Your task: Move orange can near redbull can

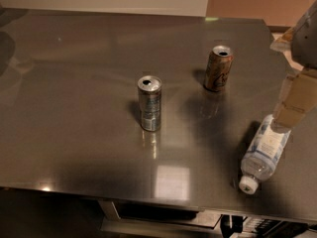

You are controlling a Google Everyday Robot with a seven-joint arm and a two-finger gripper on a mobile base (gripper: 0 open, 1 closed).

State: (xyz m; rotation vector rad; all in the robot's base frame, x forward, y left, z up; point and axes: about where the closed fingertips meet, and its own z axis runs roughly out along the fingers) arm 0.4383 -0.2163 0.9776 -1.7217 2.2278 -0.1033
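We log the upright orange can [218,68], upper centre, lying up-left of the gripper [295,100] at the right edge; the gripper is open.

The single camera looked steeply down across the worktop [74,83] from above its near edge, facing the far edge at moderate range. The redbull can [149,103] sat near frame centre; the gripper [288,114] hung well right of it.
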